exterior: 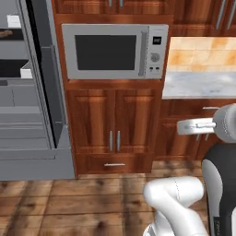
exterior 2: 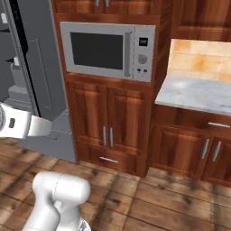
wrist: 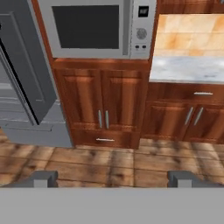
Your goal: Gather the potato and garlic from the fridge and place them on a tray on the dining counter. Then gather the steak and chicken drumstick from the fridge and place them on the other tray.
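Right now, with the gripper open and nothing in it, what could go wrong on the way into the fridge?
The fridge sits at the left edge, its open door edge-on toward the arm; swinging left could clip it. The open gripper faces the microwave and wood cabinets, so a forward reach would likely hit those instead.

You see a silver microwave [exterior: 115, 51] built into red-brown wood cabinetry, its dark window on the left and its control panel on the right. Directly below it are two cabinet doors [exterior: 113, 123] with vertical bar handles, and a shallow drawer [exterior: 114, 163] beneath them. To the right sits a grey marble wall counter [exterior: 198, 84] backed by orange tiles [exterior: 202, 54]. Plank wood floor [exterior: 69, 205] runs along the bottom.
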